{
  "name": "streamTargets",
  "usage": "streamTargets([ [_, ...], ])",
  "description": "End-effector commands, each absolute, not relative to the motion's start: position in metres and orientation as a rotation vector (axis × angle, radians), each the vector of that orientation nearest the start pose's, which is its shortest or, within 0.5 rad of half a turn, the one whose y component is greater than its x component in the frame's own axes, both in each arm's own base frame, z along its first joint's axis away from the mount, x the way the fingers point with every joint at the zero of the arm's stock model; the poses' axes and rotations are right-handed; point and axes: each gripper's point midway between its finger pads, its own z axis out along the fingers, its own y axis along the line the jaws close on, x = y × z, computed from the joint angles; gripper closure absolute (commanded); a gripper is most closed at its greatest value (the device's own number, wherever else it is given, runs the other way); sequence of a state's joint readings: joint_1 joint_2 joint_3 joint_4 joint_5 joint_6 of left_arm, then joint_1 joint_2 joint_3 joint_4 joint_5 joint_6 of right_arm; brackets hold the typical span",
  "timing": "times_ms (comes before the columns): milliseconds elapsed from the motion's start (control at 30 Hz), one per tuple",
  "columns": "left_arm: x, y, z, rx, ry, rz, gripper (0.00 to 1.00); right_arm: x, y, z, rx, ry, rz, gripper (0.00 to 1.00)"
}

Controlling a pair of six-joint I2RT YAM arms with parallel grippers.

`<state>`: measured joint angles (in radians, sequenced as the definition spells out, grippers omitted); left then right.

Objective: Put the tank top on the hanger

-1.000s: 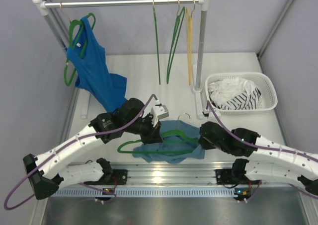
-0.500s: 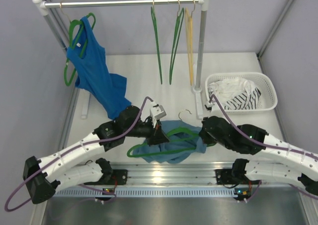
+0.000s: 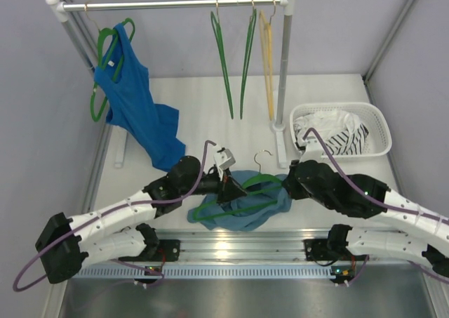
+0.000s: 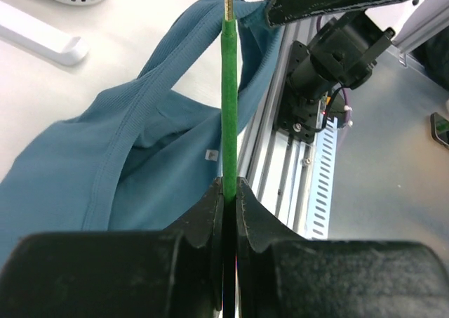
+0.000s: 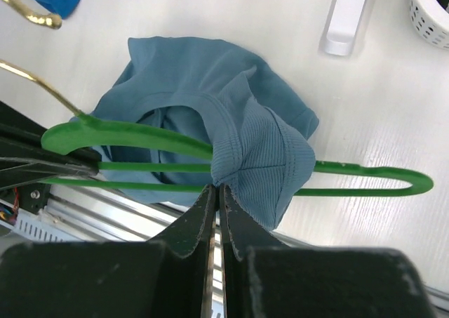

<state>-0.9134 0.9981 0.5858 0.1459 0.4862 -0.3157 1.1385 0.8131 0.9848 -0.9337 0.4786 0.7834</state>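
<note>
The teal tank top [image 3: 247, 209] lies bunched on the table between the arms. The green hanger [image 3: 242, 191] lies tilted across it, metal hook [image 3: 262, 159] pointing to the back. My left gripper [image 3: 230, 186] is shut on the hanger's thin green bar [image 4: 229, 107], with the tank top [image 4: 133, 170] below it. My right gripper [image 5: 219, 189] is shut on a fold of the tank top's shoulder [image 5: 263, 153]. That fold is draped over one arm of the hanger [image 5: 133, 139], whose far end [image 5: 414, 181] pokes out past the cloth.
A clothes rail [image 3: 168, 4] at the back carries a royal-blue top [image 3: 133, 93] on a green hanger, two bare green hangers [image 3: 235, 58] and a yellow one [image 3: 267, 58]. A white basket [image 3: 379, 125] with striped cloth stands right. A white rack foot [image 5: 347, 16] lies close by.
My left gripper has carried the hanger to the right and tilted it. The right arm has risen, drawing the cloth over the hanger's arm. The bare hangers sway.
</note>
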Motion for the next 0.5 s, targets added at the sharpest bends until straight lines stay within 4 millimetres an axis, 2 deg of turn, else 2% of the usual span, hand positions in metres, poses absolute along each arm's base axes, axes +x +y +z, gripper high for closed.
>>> streamTargets([
  [0,0.142,-0.335,0.224,0.920,1.583,-1.272,1.00,0.147,0.183,0.240,-0.164,2.206,0.516,0.97],
  [100,0.145,-0.341,0.219,0.927,1.567,-1.262,1.00,0.149,0.179,0.239,-0.156,2.202,0.488,0.96],
  [200,0.147,-0.345,0.212,0.950,1.558,-1.248,1.00,0.155,0.165,0.241,-0.120,2.184,0.415,0.94],
  [333,0.145,-0.349,0.211,0.960,1.545,-1.270,1.00,0.163,0.145,0.227,-0.092,2.202,0.286,0.82],
  [433,0.146,-0.352,0.205,0.964,1.557,-1.276,1.00,0.161,0.153,0.226,-0.122,2.182,0.364,0.69],
  [467,0.147,-0.353,0.204,0.963,1.563,-1.278,1.00,0.162,0.162,0.232,-0.124,2.155,0.433,0.66],
])
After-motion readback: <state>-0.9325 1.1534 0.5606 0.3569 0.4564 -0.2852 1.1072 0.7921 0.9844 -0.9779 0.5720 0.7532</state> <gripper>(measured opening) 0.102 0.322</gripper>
